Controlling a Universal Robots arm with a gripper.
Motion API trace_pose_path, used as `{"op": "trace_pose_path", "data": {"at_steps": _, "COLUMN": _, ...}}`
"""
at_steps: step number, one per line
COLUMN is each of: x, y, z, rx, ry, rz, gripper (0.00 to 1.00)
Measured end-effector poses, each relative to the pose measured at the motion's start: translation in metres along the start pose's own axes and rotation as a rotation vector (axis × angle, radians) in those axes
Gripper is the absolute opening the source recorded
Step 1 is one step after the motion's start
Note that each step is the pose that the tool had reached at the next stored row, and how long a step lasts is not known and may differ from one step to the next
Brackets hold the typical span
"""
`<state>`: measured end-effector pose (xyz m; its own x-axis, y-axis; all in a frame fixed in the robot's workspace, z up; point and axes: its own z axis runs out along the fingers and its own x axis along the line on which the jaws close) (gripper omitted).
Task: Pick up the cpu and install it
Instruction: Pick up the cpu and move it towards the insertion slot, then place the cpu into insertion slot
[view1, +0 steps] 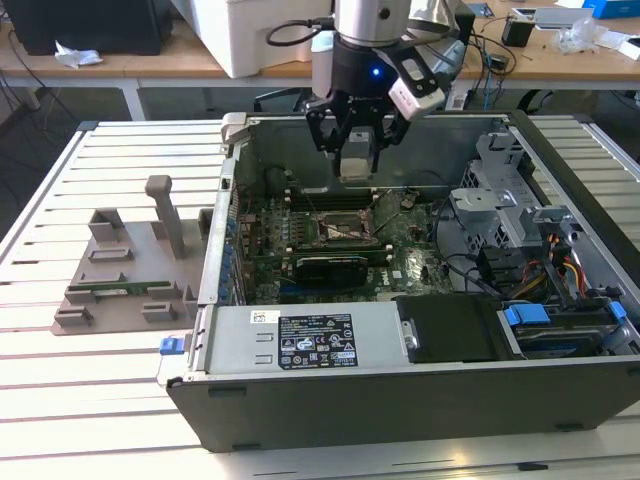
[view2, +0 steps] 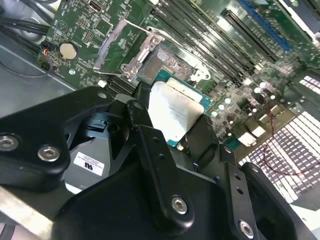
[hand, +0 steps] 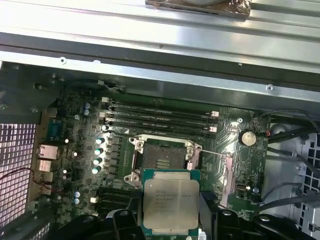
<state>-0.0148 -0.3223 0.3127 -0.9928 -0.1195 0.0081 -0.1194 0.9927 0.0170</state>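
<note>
Slatted white counter (view1: 60, 400) beneath us, open dark grey computer case (view1: 400, 395) on it. Our black pincer (view1: 357, 150) clamps the flat silver square cpu (hand: 169, 202), hovering above the empty dark metal-framed socket (hand: 162, 161). Pickup done, we judge; chip not yet seated.

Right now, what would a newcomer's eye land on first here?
The gripper holds the cpu, silver top showing, over the motherboard inside the open computer case. Close by it lies the empty socket, its metal frame swung open.
</note>
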Motion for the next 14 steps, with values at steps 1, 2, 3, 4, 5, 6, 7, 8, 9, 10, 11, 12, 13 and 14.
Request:
{"op": "trace_pose_path", "data": {"at_steps": 1, "x": -0.0009, "y": 0.0002, "z": 0.0026, "rx": 0.0, "ry": 0.0, "rz": 0.0, "gripper": 0.55}}
{"op": "trace_pose_path", "data": {"at_steps": 2, "x": -0.0014, "y": 0.0003, "z": 0.0043, "rx": 0.0, "ry": 0.0, "rz": 0.0, "gripper": 0.55}}
{"op": "trace_pose_path", "data": {"at_steps": 3, "x": -0.0024, "y": 0.0003, "z": 0.0078, "rx": 0.0001, "ry": 0.0001, "rz": 0.0, "gripper": 0.55}}
{"op": "trace_pose_path", "data": {"at_steps": 4, "x": -0.0034, "y": 0.0003, "z": 0.0099, "rx": 0.0, "ry": 0.0001, "rz": 0.0, "gripper": 0.55}}
{"op": "trace_pose_path", "data": {"at_steps": 5, "x": -0.0034, "y": 0.0003, "z": 0.01, "rx": 0.0002, "ry": 0.0002, "rz": 0.0, "gripper": 0.55}}
{"op": "trace_pose_path", "data": {"at_steps": 6, "x": -0.0034, "y": 0.0003, "z": 0.0101, "rx": 0.0002, "ry": 0.0002, "rz": 0.0, "gripper": 0.55}}
{"op": "trace_pose_path", "data": {"at_steps": 7, "x": -0.0034, "y": 0.0003, "z": 0.0102, "rx": 0.0, "ry": 0.0001, "rz": 0.0, "gripper": 0.55}}
{"op": "trace_pose_path", "data": {"at_steps": 8, "x": -0.0034, "y": 0.0003, "z": 0.0102, "rx": 0.0001, "ry": 0.0001, "rz": 0.0, "gripper": 0.55}}
{"op": "trace_pose_path", "data": {"at_steps": 9, "x": -0.0034, "y": 0.0003, "z": 0.0103, "rx": 0.0001, "ry": 0.0001, "rz": 0.0, "gripper": 0.55}}
{"op": "trace_pose_path", "data": {"at_steps": 10, "x": -0.0035, "y": 0.0003, "z": 0.0103, "rx": 0.0, "ry": 0.0001, "rz": 0.0, "gripper": 0.55}}
{"op": "trace_pose_path", "data": {"at_steps": 11, "x": -0.0034, "y": 0.0003, "z": 0.0103, "rx": 0.0001, "ry": 0.0001, "rz": 0.0, "gripper": 0.55}}
{"op": "trace_pose_path", "data": {"at_steps": 12, "x": -0.0035, "y": 0.0003, "z": 0.0104, "rx": 0.0, "ry": 0.0001, "rz": 0.0, "gripper": 0.55}}
{"op": "trace_pose_path", "data": {"at_steps": 13, "x": -0.0034, "y": 0.0003, "z": 0.0104, "rx": 0.0002, "ry": 0.0001, "rz": 0.001, "gripper": 0.55}}
{"op": "trace_pose_path", "data": {"at_steps": 14, "x": -0.0034, "y": 0.0003, "z": 0.0105, "rx": 0.0005, "ry": 0.0, "rz": 0.011, "gripper": 0.55}}
